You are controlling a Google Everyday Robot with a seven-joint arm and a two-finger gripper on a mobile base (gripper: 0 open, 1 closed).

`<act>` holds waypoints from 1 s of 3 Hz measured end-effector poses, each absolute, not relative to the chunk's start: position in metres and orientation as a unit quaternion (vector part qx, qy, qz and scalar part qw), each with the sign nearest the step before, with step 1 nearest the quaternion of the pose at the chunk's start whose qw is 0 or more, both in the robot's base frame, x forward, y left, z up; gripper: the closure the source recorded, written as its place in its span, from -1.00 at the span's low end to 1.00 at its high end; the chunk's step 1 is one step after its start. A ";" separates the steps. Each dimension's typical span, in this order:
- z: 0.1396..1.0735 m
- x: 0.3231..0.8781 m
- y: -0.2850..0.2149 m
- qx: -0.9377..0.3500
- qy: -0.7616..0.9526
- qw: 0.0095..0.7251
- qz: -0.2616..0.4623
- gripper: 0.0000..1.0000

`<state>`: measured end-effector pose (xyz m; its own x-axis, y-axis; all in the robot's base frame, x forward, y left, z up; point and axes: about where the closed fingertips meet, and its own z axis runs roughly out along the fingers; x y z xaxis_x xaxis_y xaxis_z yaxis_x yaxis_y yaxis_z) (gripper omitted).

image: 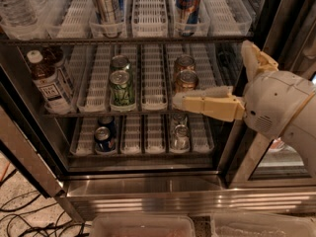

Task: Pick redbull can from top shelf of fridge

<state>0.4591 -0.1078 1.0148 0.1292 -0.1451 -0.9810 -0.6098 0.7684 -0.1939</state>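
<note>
1. Dim, warm light is falling from above, brightening the white lanes of the top shelf (148, 14).
2. The gripper (178, 100), hanging just before the copper can (186, 80), is glowing cream against the dark interior.
3. Glare is streaking the stainless base (148, 196) of the fridge (276, 14), while its lower left corner is sinking into shadow.
</note>
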 end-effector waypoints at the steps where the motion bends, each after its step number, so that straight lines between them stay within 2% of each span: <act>1: 1.022 0.467 -0.108 -0.293 0.629 0.699 0.174 -1.00; 3: 1.027 0.497 -0.099 -0.283 0.621 0.703 0.199 -1.00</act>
<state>0.4974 -0.0990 1.0272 0.1501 -0.0721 -0.9860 -0.6314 0.7605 -0.1517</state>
